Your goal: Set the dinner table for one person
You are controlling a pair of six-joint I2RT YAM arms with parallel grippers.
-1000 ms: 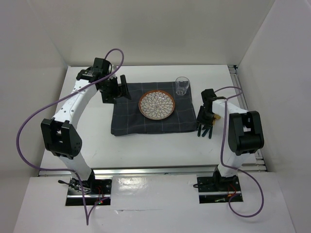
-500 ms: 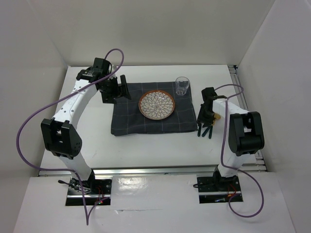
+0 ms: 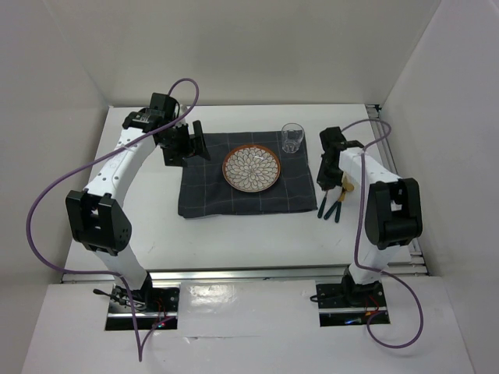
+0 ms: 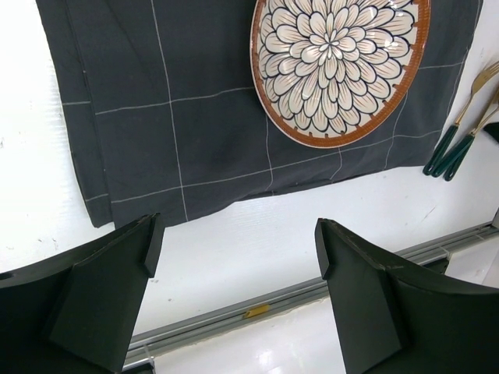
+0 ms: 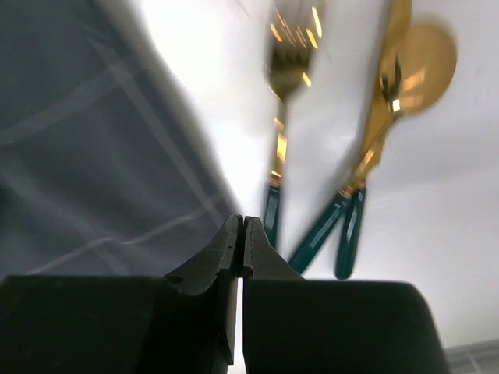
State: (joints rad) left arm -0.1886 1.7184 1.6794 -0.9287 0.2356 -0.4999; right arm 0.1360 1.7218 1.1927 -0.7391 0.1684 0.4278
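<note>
- Running along the near edge of the table [image 3: 234, 234] is one metal rail [image 3: 249, 272]. Both arm bases are bolted just before it.
- A broad strip of bare white tabletop lies between the rail and the near edge of the cloth [image 3: 203, 195]. More bare white lies left of the cloth.
- Three pieces of cutlery [image 3: 331, 209] with gold heads and dark green handles lie on the bare table just off the cloth's right edge, handles toward the rail.
- One piece is a fork [image 5: 290, 47] and one a spoon [image 5: 427, 56]. The third head crosses the spoon's, and its kind is too blurred to tell.
- The fork lies nearest the cloth. The other two handles lie side by side, fanned slightly away from it.
- The right gripper [image 5: 242, 234] hangs low above the cloth's right edge beside the cutlery, its fingers pressed together with nothing between them.
- One dark grey checked cloth lies flat mid-table, its edges roughly square to the table's.
- One flower-patterned plate [image 3: 252, 169] with a brown rim sits on the cloth, near its middle.
- The left gripper [image 4: 236, 230] hangs above the cloth's far left corner, spread wide and holding nothing.
- One clear glass [image 3: 291, 138] stands upright at the cloth's far right corner, apart from the plate.
- Beyond the glass, a band of white tabletop reaches the back wall.
</note>
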